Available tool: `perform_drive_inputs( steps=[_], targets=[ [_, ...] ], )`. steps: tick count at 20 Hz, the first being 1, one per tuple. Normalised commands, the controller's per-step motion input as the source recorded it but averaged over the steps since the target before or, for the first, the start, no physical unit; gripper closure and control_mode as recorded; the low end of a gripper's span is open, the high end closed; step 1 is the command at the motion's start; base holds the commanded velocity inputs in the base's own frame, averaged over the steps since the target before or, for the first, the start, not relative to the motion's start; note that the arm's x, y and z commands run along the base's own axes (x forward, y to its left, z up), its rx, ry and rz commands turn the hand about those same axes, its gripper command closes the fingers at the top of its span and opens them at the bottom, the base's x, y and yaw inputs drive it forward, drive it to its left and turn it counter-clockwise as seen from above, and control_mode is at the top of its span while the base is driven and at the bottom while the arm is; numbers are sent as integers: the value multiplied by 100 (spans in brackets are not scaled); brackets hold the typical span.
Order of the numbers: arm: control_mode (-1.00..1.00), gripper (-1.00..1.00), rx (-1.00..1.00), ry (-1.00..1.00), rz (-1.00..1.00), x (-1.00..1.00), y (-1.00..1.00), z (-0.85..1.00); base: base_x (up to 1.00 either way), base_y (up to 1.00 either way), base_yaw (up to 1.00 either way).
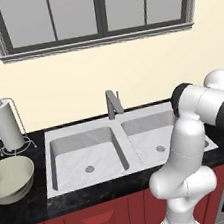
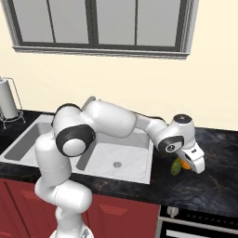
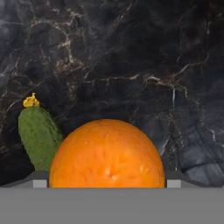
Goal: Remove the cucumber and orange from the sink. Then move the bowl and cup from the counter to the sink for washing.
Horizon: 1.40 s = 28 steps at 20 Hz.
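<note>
The orange [image 3: 107, 153] sits between my gripper's [image 3: 107, 183] two finger tips, and both tips press its sides, so the gripper is shut on it. In the right base view the gripper [image 2: 188, 166] is low over the black counter [image 2: 209, 181] just right of the sink [image 2: 121, 153], with the orange [image 2: 184, 163] in it. The cucumber [image 3: 39, 138] lies on the counter beside the orange, its yellow tip pointing away; it also shows as a green oblong [image 2: 175, 166]. The pale bowl [image 1: 10, 179] stands on the counter left of the sink [image 1: 85, 155]. The cup is out of view.
A grey faucet [image 1: 114, 103] rises behind the sink's divider. A paper towel holder [image 1: 7, 126] stands at the back left behind the bowl. An oven front [image 2: 200, 223] sits below the counter on the right. My arm reaches across the right basin.
</note>
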Motion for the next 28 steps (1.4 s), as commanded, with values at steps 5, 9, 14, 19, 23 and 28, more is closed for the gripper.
perform_drive_inputs(
  steps=[5,9,14,19,23,28],
  targets=[
    [-100,100,0,0,-5,-6,-18,-21,0,0,0],
    [-100,100,0,0,-4,-9,-14,-19,0,0,0],
    [-100,100,2,1,-3,-15,-9,-14,0,0,0],
    [-100,100,1,3,-4,-11,-3,-16,0,0,0],
    [-100,100,2,4,-3,-6,0,-19,0,0,0],
    [-100,100,2,5,-2,0,0,-20,0,0,0]
  ],
)
